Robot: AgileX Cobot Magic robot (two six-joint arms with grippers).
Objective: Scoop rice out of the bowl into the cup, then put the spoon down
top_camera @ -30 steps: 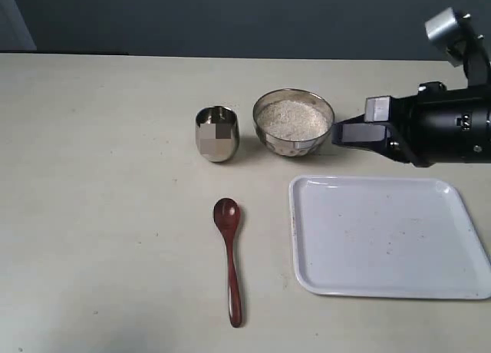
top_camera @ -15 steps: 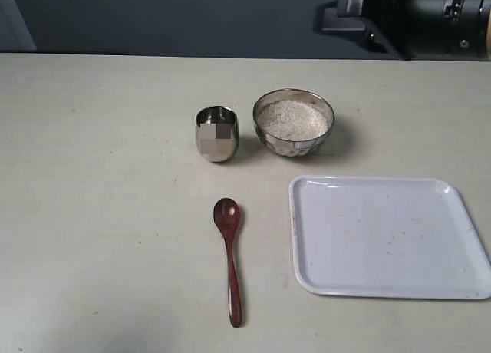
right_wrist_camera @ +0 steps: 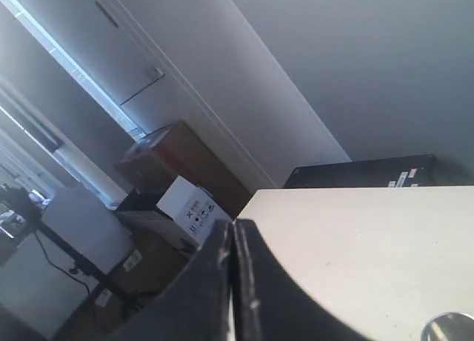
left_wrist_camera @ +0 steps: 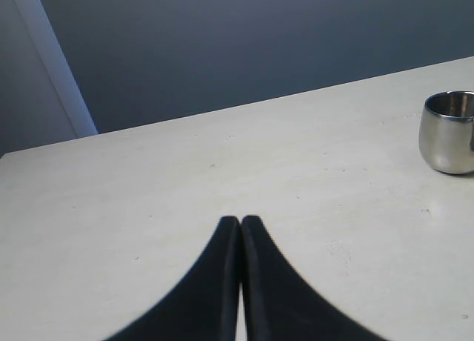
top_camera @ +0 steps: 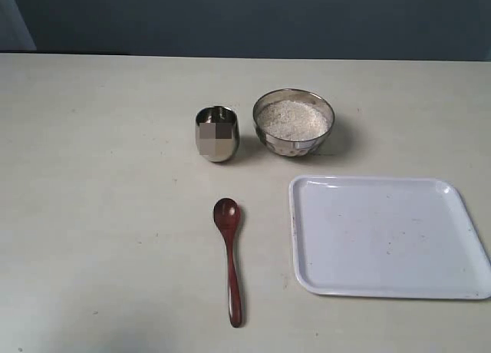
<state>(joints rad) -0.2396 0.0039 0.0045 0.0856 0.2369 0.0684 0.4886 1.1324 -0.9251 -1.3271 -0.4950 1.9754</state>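
spoon (top_camera: pixel 231 267) on the table (top_camera: pixel 100 184), apart from cup (top_camera: pixel 217 134)

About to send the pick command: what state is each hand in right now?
Left hand: closed, holding nothing.
Right hand: closed, holding nothing.

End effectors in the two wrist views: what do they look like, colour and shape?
The left end effector has two plain matte black fingers, broad at the base and curving in to slim tips. The right end effector looks the same. No cables or markings show on either; the arms themselves are out of every view.
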